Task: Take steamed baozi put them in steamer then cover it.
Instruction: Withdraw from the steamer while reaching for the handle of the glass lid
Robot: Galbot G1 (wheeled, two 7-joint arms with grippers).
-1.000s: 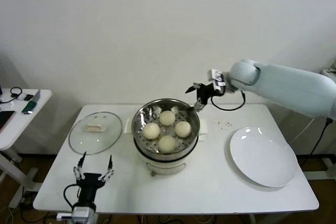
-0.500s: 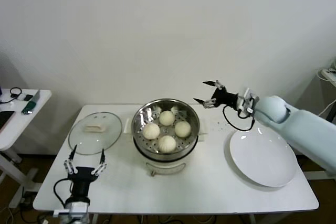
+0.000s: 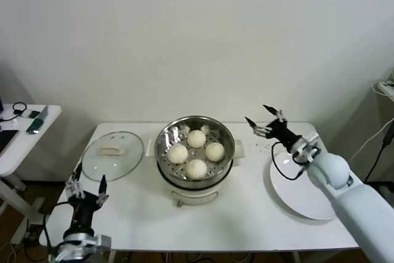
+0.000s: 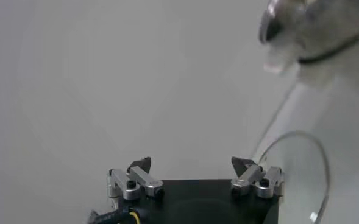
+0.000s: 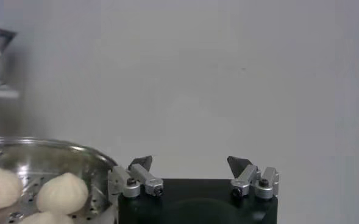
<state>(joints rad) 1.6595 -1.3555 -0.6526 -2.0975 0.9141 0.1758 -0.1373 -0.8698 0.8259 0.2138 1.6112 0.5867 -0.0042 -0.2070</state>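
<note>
Head view has the right gripper (image 3: pixel 265 120) up in the air with its fingers spread wide and nothing in them, between the steamer (image 3: pixel 195 155) and the white plate (image 3: pixel 308 183). All four baozi (image 3: pixel 196 151) sit inside on the tray. Left gripper (image 3: pixel 87 183), also spread apart and empty, hangs by the table's front-left corner, near the glass cover (image 3: pixel 112 155) lying flat beside the steamer.
</note>
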